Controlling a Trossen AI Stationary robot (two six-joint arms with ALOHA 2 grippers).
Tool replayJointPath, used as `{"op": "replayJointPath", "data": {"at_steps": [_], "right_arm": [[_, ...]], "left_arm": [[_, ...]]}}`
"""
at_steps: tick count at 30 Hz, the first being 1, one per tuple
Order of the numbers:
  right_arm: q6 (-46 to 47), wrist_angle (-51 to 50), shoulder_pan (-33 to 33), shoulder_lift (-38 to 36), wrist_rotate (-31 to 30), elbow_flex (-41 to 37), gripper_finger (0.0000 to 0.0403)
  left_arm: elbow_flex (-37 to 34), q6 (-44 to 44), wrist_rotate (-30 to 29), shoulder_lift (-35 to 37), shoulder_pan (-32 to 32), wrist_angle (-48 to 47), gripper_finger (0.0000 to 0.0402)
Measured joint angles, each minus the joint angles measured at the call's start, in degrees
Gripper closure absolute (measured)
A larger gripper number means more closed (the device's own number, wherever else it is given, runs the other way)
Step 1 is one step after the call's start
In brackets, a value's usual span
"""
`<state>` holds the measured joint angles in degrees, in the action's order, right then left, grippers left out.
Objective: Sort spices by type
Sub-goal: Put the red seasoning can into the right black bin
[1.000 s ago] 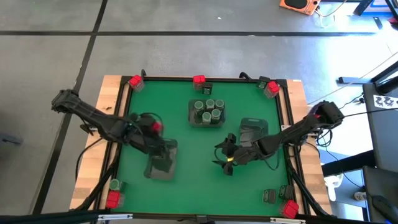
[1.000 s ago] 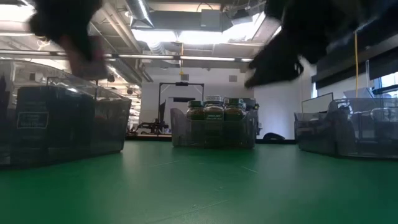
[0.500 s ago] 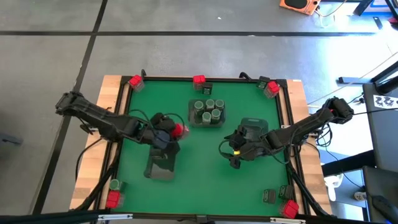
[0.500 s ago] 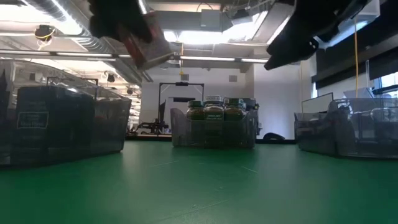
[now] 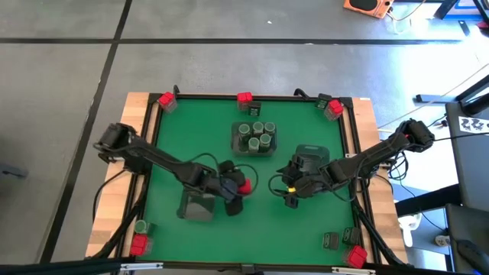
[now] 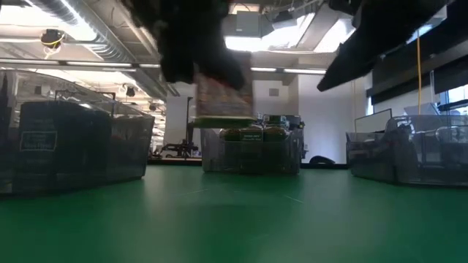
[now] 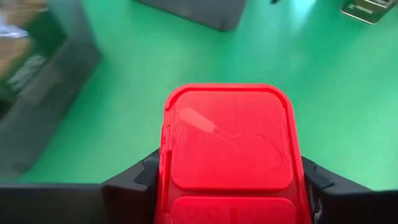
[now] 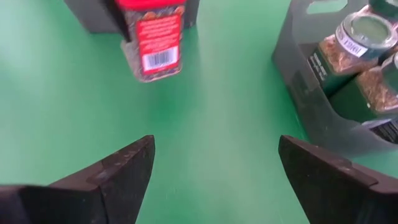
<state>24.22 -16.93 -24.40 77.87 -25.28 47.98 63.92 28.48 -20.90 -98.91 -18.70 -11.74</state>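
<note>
The left gripper (image 5: pixel 238 186) hangs above the green table (image 5: pixel 168 153) near its middle, its two dark fingers (image 7: pixel 134 183) pinching a red spice box (image 7: pixel 229 149) between them, one finger against each long side of the box, whose red lid faces the wrist camera. In the low view the box (image 6: pixel 219 91) is clear of the table, in front of the tray of grey-green jars (image 6: pixel 251 139). A grey tray (image 5: pixel 199 205) sits just beside the left fingers. The right gripper (image 5: pixel 290 191) hovers close by, its fingers (image 8: pixel 118 171) spread wide with nothing between them, pointing toward the held box (image 8: pixel 151 37), with the jar tray (image 8: pixel 311 99) off to one side
</note>
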Motion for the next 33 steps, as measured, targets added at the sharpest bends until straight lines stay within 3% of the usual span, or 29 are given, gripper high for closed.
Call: {"op": "replayJointPath", "data": {"at_steps": [7,13,33], "right_arm": [[0.13,-0.02,0.00,0.00,0.46,-0.58,0.0061],[-0.02,-0.10,0.00,0.00,0.92,-0.58,0.0061],[-0.06,0.26,0.02,0.02,0.92,-0.62,0.0061]], "left_arm": [[8.94,-1.54,1.74,-9.52,-0.01,-6.05,0.0197],[11.68,-3.35,3.79,-14.45,0.00,-5.65,0.0201],[11.78,-4.53,4.10,-16.92,0.37,-5.98,0.0194]]}}
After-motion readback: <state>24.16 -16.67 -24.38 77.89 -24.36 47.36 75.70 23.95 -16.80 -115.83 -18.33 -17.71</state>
